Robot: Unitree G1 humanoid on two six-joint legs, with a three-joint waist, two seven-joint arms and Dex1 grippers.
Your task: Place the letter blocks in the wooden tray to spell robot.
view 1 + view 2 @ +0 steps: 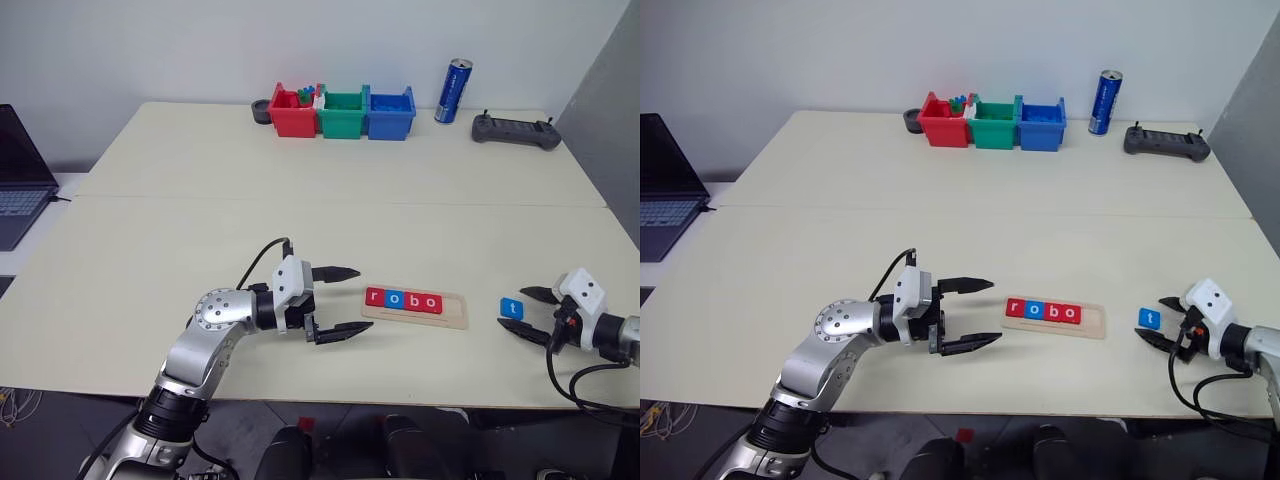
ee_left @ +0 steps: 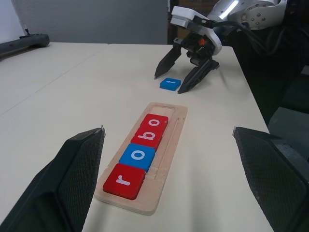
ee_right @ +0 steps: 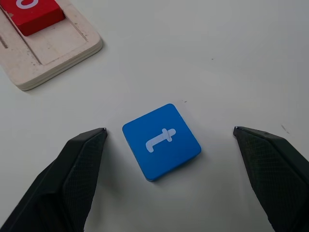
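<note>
Left gripper (image 1: 340, 302) level, jaws wide, right gripper (image 1: 532, 315) (angled down) spread

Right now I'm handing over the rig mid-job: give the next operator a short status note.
Left tool: open, empty, hovering beside the tray's r end.
Right tool: open, straddling the t block, not gripping it.
Tray: holds r, o, b, o in order; the slot after the last o is free.
Done: four letters placed.
Left: grip t off the table, set it after the last o.

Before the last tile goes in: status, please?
Both end effectors open. Right one straddles the blue t tile on the table. Tray holds r-o-b-o. Nothing in the way.
</note>
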